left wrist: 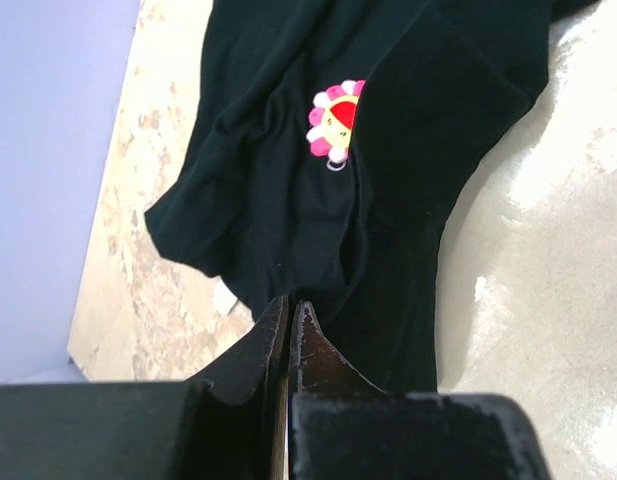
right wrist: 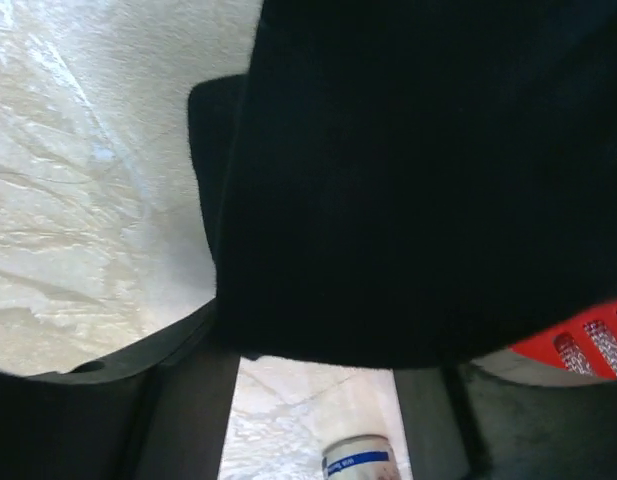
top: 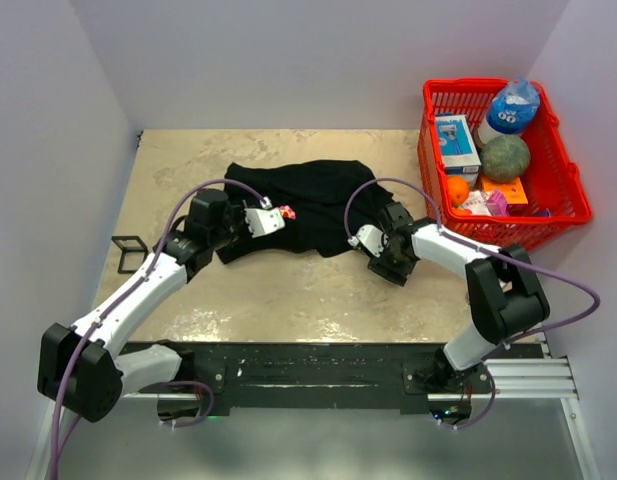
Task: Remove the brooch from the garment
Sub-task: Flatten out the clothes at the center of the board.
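Black shirt (top: 318, 195) lay crumpled mid-table on the tabletop (top: 288, 300), bunched into folds, not spread flat. Brooch (left wrist: 335, 120) was pinned on it, near the shirt's left end in the overhead view. It was a small flower with pink and red petals, a yellow centre and a tiny metal ring at its lower edge. One side sat tucked behind a fold.
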You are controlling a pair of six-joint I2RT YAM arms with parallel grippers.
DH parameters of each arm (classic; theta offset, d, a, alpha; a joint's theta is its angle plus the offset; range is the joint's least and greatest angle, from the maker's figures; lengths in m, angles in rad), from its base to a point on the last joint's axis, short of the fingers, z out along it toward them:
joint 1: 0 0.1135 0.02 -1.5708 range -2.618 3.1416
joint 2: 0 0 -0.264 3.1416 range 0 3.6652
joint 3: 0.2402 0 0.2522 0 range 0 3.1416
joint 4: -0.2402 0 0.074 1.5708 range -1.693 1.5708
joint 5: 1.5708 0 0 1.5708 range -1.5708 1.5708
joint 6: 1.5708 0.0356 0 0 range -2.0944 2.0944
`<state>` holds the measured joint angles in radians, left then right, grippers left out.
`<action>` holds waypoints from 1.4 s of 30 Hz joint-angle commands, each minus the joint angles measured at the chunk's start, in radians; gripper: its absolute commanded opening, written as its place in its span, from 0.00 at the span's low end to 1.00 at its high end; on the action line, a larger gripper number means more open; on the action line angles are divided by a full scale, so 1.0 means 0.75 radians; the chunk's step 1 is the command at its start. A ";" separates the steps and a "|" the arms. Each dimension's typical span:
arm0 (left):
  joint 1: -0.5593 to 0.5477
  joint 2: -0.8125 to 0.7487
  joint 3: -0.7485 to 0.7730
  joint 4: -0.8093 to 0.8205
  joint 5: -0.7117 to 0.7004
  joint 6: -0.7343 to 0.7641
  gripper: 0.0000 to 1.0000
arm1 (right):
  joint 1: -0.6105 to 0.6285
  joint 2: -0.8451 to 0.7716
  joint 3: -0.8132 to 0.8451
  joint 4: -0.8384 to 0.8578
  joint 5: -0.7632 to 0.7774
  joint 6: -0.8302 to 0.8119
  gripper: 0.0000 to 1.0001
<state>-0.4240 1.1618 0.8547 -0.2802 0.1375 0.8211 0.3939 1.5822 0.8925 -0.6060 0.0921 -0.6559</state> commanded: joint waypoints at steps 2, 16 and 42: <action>0.031 -0.048 0.000 0.014 -0.071 -0.035 0.00 | 0.007 0.011 0.139 -0.071 -0.178 0.040 0.37; 0.416 0.330 0.765 0.247 -0.110 -0.068 0.00 | -0.055 0.117 1.108 0.198 0.286 -0.132 0.00; 0.565 0.926 1.967 1.069 -0.050 -0.042 0.00 | -0.237 0.603 2.267 1.092 0.575 -0.138 0.00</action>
<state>-0.0143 2.0319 2.3341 0.2592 0.1455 0.7620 0.2352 2.1727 2.5557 0.0261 0.5056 -0.7536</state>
